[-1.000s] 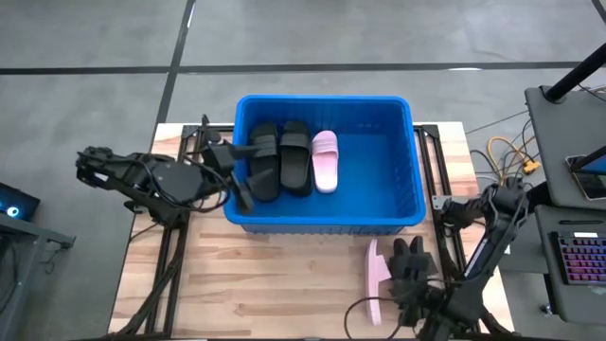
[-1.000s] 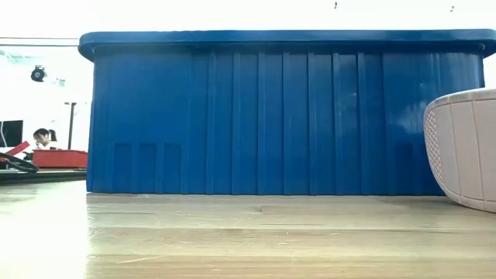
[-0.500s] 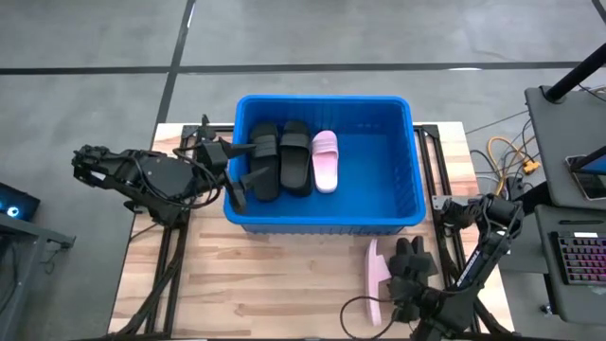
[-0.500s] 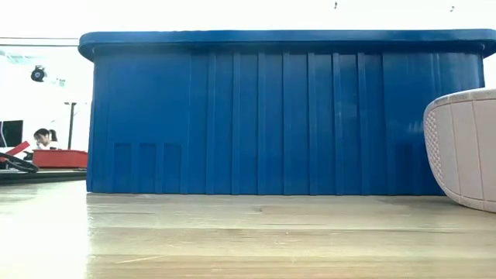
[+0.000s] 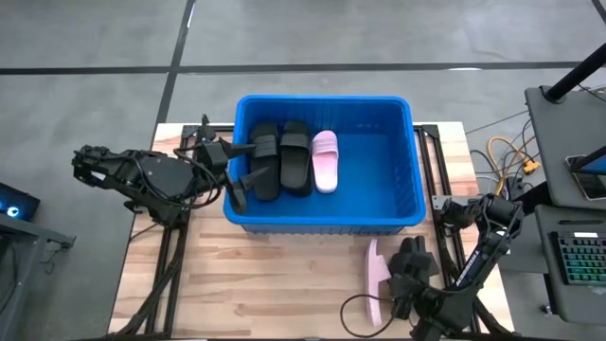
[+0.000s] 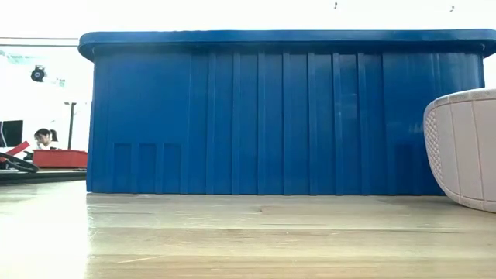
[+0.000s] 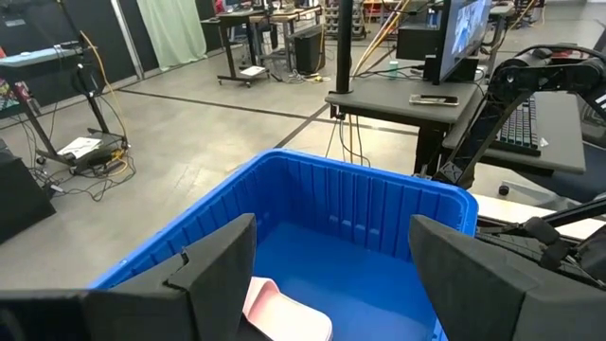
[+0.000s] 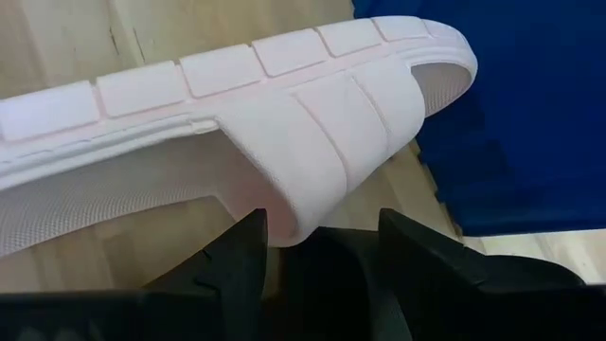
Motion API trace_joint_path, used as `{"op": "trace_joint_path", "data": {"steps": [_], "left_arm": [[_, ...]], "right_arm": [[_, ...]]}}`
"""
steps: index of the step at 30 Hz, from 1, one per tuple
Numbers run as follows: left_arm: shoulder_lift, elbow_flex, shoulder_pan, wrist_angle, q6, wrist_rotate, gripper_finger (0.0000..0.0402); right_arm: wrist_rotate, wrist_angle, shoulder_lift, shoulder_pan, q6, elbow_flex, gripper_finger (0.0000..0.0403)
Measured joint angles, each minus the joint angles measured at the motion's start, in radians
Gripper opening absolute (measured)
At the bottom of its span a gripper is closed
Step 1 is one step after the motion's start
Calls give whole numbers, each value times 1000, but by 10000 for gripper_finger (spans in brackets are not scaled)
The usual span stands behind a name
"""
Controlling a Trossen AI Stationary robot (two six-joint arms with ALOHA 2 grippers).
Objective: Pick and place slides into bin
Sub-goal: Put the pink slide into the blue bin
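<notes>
3 slides (image 5: pixel 294 157) lay at the blue bin's (image 5: pixel 407 220) left, its right half clear; left gripper (image 5: pixel 235 175) gaped at the rim, right gripper (image 5: pixel 409 270) gaped beside the pink slide (image 5: pixel 375 278), slightly lower than before.

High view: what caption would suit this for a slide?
Blue bin holding three slides; a pink slide on the table beside the right gripper.

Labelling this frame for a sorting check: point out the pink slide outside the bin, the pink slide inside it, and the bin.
pink slide outside (image 5: pixel 375 277), high view, its upturned edge.
pink slide inside (image 5: pixel 325 161), high view, its strap.
bin (image 5: pixel 418 180), high view, right rim.
</notes>
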Motion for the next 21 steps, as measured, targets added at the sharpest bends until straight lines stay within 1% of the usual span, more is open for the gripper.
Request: {"op": "trace_joint_path", "data": {"steps": [3,12,21], "left_arm": [[0,0,0,0,0,0,262],[2,-1,0,0,0,1,262],[2,-1,0,0,0,0,262]], "right_arm": [[-11,-1,0,0,-9,4,194],[-32,1,-1,0,-137,48,194],[-54,-3,-9,-1,-143,92,194]]}}
